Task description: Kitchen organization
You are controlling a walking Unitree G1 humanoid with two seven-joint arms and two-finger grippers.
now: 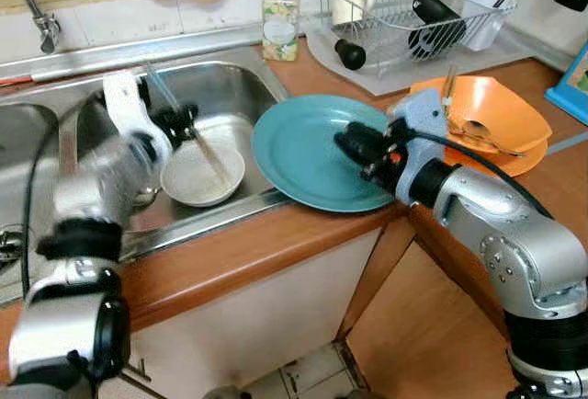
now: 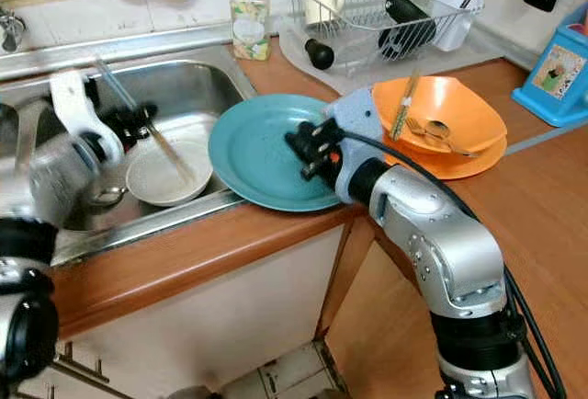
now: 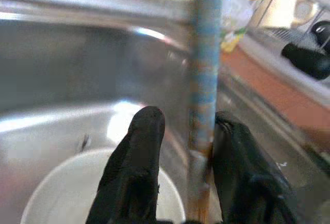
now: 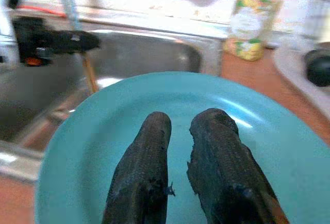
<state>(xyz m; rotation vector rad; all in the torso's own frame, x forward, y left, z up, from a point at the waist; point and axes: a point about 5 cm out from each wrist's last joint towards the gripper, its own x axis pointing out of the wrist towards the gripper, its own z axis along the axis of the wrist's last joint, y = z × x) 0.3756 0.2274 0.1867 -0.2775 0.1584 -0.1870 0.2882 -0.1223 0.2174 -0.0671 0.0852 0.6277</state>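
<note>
Right gripper sits over the teal plate, fingers nearly together with a thin gap, nothing seen between them; can't tell if they press the plate. Plate lies under the fingertips, overhanging the sink edge, partly on the wooden counter. Behind the right wrist: orange bowls stacked, with cutlery inside. Beyond the plate: soap bottle and dish rack.

Left gripper is in the basin, open around a thin blue-and-tan stick between its fingers. White bowl sits just below that gripper, on the sink floor. Faucet is well off to its left.
</note>
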